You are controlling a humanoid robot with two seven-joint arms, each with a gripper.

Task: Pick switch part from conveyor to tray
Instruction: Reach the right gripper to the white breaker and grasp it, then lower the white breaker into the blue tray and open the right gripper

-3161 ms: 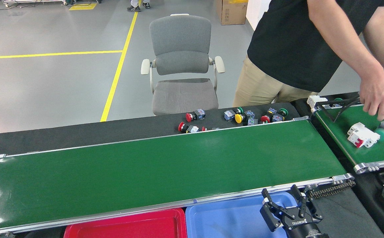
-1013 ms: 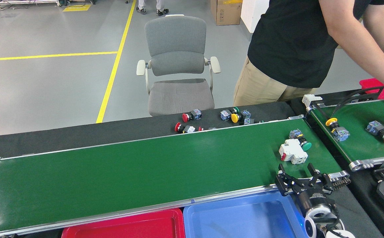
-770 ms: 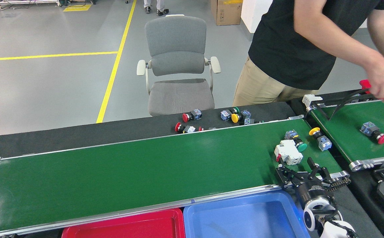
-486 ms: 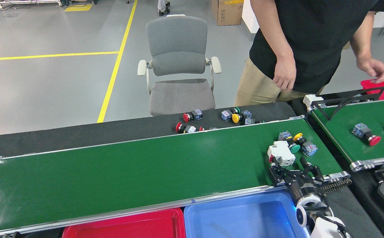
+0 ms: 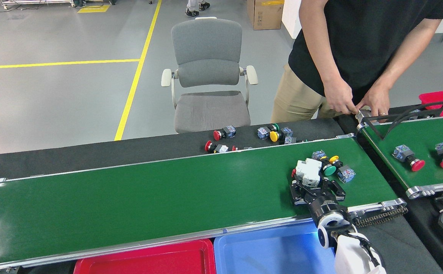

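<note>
The right claw (image 5: pixel 314 186) hangs low over the conveyor (image 5: pixel 168 194) with its fingers closed on the white switch part. The white switch part (image 5: pixel 308 172) sits gripped between the claw's fingers, with its long axis running away and slightly leftward from the claw. Green (image 5: pixel 329 169) and yellow (image 5: pixel 334 158) push-buttons crowd the part's right side. The blue tray (image 5: pixel 267 255) sits on the near side of the claw. No left claw shows.
</note>
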